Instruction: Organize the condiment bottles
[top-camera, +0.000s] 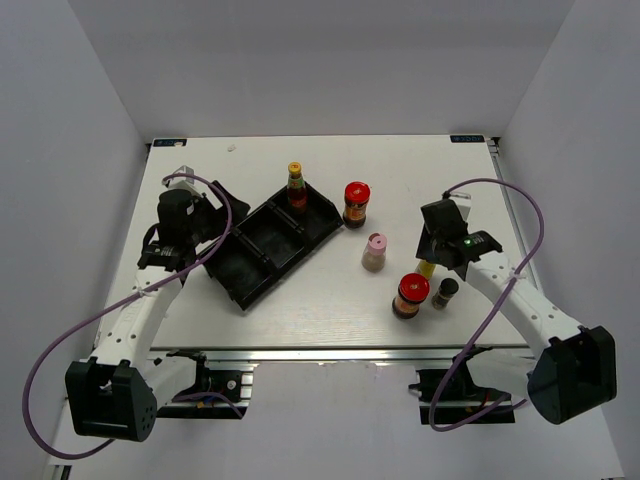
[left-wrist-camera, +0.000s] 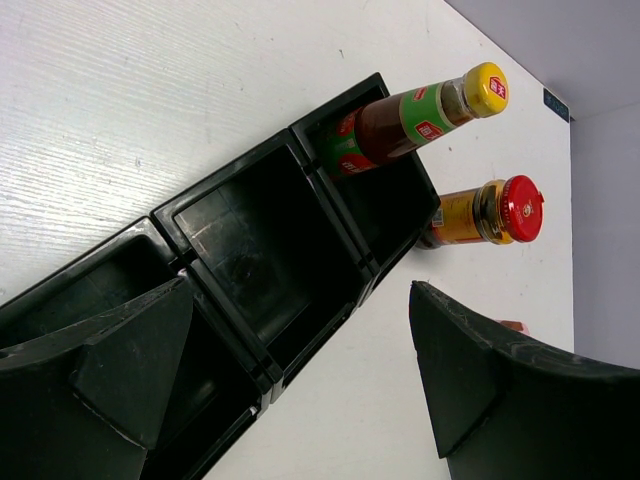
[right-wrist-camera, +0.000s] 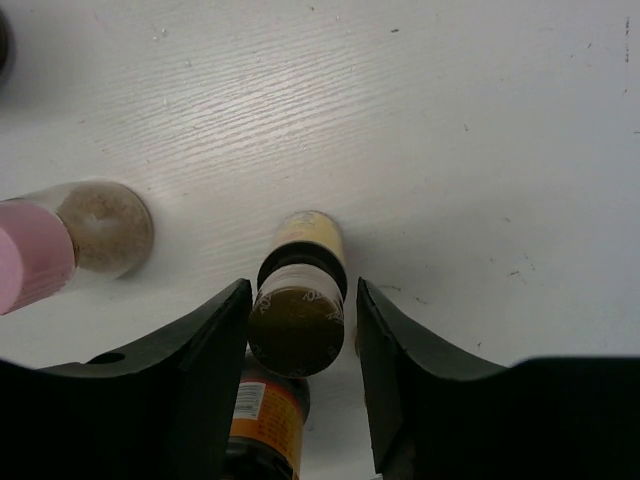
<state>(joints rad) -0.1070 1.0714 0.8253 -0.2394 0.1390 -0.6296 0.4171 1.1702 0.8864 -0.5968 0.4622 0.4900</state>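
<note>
Right gripper is straddling small yellow dark-capped bottle, jaws apart; pink-capped clear bottle is standing left.

Table: white, matt, with a fine wood-grain texture.
Tray: black moulded plastic, smooth, slight sheen.
Sauce bottle: clear glossy body, shiny printed label, smooth yellow plastic cap.
Red-lidded jar: glossy body, shiny plastic lid.
Pink-capped bottle: clear body, matt cap.
Left gripper: fingers of matt black plastic.

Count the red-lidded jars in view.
2. One red-lidded jar stands just right of the black tray; the second red-lidded jar stands near the front edge, beside the dark shaker.
</note>
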